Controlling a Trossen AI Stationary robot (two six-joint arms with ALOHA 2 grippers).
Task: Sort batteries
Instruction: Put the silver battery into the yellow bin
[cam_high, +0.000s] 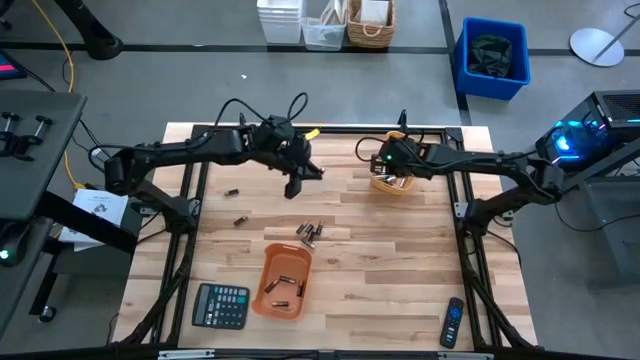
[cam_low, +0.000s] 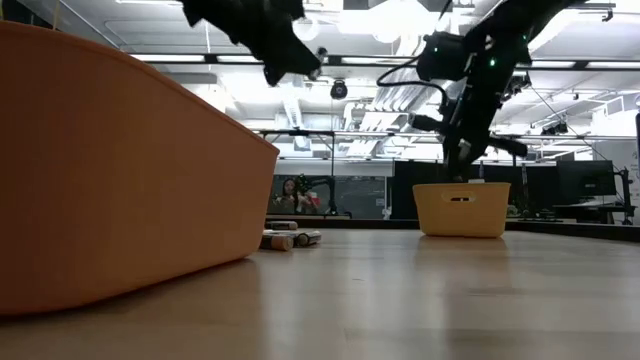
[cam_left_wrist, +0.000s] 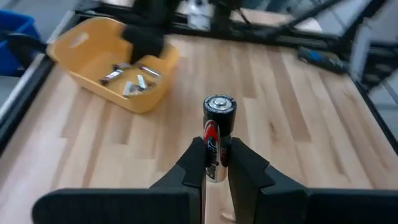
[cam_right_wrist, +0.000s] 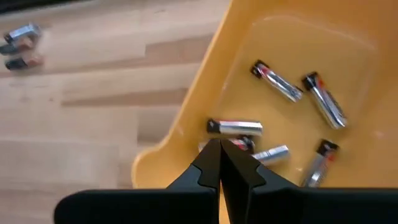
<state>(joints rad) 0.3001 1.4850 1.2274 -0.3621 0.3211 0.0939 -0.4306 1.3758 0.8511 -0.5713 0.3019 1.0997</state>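
Note:
My left gripper (cam_high: 298, 183) is shut on a black, red and silver battery (cam_left_wrist: 217, 134) above the middle of the table, to the left of the yellow tray (cam_high: 393, 186). My right gripper (cam_right_wrist: 219, 157) is shut, its tips at the yellow tray (cam_right_wrist: 249, 74) by the tray's wall, with several batteries (cam_right_wrist: 273, 81) in view before them that lie flat on the tray's floor. Loose batteries (cam_high: 310, 234) lie on the wood near the orange tray (cam_high: 281, 281), which holds a few more. Two single batteries (cam_high: 232, 192) lie farther left. My left gripper pinches the battery between its two fingers (cam_left_wrist: 194, 163), which are on the sides of its rear half (cam_left_wrist: 217, 163). The battery stands across the fingers and its free end (cam_left_wrist: 219, 104) sticks up toward the wrist camera. It is lifted clear of the table. My right gripper: I cannot tell whether its shut tips touch the battery right in front of them.
A black calculator (cam_high: 220, 305) lies at the near left and a black remote control (cam_high: 452, 322) at the near right. In the low view the orange tray (cam_low: 110, 170) fills the left, and the yellow tray (cam_low: 462, 208) stands farther back. A few loose batteries lie on the wood between the two trays.

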